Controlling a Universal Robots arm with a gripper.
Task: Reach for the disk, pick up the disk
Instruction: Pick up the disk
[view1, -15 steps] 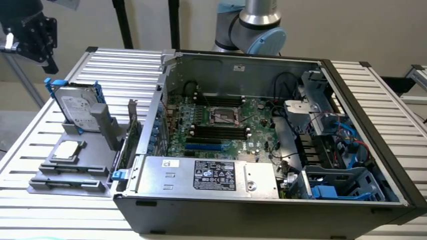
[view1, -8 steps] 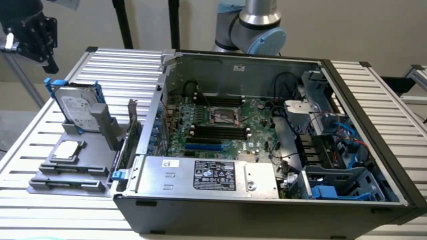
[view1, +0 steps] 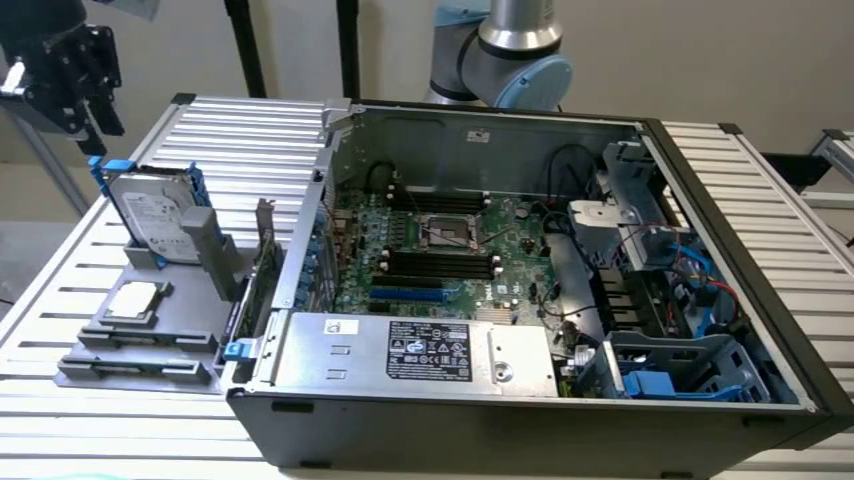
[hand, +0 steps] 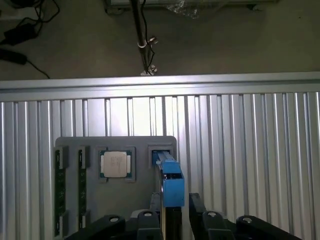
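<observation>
The disk (view1: 151, 212) stands upright on its edge in a grey holder (view1: 171, 278) on the exterior view's left. Its silver face with the white label is framed by the blue carrier. My gripper (view1: 94, 128) hangs above it and a little further towards the exterior view's left, the fingertips almost at its top edge. In the wrist view I look down on the disk (hand: 172, 184) edge-on, with its blue carrier rim showing. The gripper (hand: 174, 210) is open, and one black finger (hand: 196, 204) shows on each side of the rim, touching nothing.
A small square silver chip (view1: 134, 300) (hand: 116, 164) lies in the grey holder (hand: 70, 142) next to the disk. Green memory sticks (hand: 60, 192) fill its outer slots. An open computer case (view1: 534, 270) with a silver labelled box (view1: 427, 352) stands close beside the holder on the slatted metal table (view1: 254, 130).
</observation>
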